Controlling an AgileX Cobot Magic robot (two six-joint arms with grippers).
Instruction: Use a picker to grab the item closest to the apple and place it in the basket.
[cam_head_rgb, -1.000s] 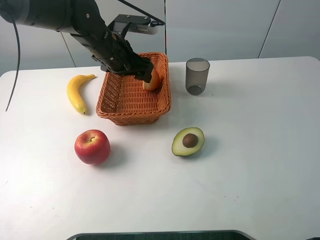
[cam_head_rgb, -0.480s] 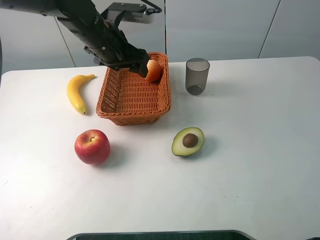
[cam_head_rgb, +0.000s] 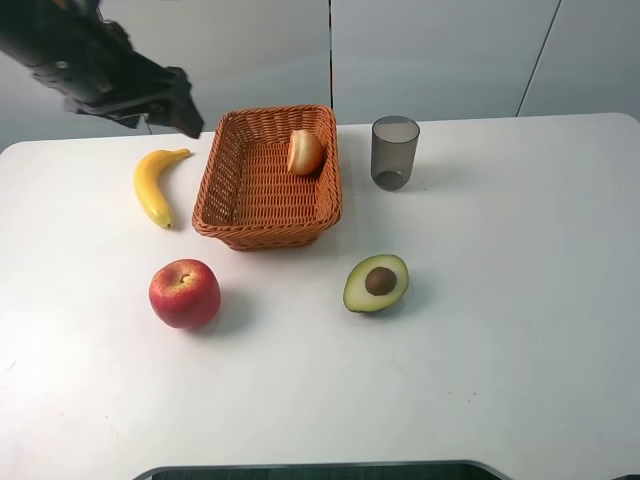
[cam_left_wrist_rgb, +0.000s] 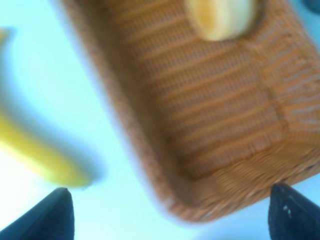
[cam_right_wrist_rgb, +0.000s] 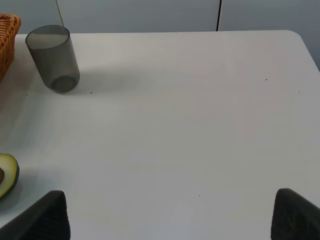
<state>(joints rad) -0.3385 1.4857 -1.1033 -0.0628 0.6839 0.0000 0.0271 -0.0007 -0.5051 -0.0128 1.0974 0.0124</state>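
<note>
The small orange-pink fruit (cam_head_rgb: 305, 152) lies inside the wicker basket (cam_head_rgb: 262, 205), against its far right wall, with nothing gripping it. In the left wrist view the fruit (cam_left_wrist_rgb: 220, 17) shows its pale side on the basket floor (cam_left_wrist_rgb: 215, 125). The picker, a black jointed arm (cam_head_rgb: 95, 65), hangs high at the back left, and its clamp end, my left gripper (cam_head_rgb: 186, 118), is left of the basket and above the banana. The left gripper (cam_left_wrist_rgb: 172, 220) is open and empty. The red apple (cam_head_rgb: 184, 293) rests on the table in front of the basket. My right gripper (cam_right_wrist_rgb: 170, 220) is open over bare table.
A banana (cam_head_rgb: 155, 183) lies left of the basket. A grey cup (cam_head_rgb: 395, 152) stands to the basket's right, and a halved avocado (cam_head_rgb: 377, 283) lies in front of it. The white table (cam_head_rgb: 500, 330) fills the view.
The left gripper let go of the fruit, which now lies in the basket. The arm has lifted and swung left, away from the basket to above the banana.
</note>
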